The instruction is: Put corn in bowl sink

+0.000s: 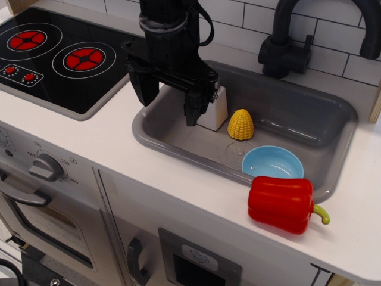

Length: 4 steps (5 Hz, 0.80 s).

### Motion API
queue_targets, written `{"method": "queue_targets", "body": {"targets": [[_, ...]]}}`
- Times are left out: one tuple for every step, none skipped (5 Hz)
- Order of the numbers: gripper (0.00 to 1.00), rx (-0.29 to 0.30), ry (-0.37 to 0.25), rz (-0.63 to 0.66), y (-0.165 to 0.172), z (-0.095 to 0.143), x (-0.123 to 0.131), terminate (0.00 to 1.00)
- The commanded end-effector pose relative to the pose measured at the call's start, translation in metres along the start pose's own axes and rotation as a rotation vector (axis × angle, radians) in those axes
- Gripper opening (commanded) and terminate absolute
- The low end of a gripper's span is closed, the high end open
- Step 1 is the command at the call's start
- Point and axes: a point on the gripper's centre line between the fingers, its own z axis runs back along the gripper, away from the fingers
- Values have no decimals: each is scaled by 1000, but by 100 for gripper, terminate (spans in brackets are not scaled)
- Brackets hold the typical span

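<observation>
The yellow corn (240, 125) stands upright on the floor of the grey sink (297, 107), just behind the moulded drain circle. The light-blue bowl (272, 162) sits empty in the sink's front right part, a little right of and in front of the corn. My black gripper (169, 107) hangs over the sink's left end, left of the corn. Its two fingers point down, spread apart, with nothing between them.
A white block (214, 109) stands in the sink just behind my right finger. A red toy pepper (281, 203) lies on the counter at the sink's front right rim. A dark faucet (286, 42) rises behind the sink. A black stove (53, 59) lies at the left.
</observation>
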Motion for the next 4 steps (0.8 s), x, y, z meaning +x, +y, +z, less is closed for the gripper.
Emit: {"method": "queue_targets", "body": {"targets": [[100,0,0,0,0,0,0,0],[100,30,5,-12,-15,-16,18,0],[100,5,31,17,-29,-20,39,0],[100,-7,28,26,-45,-25,56,0]]}}
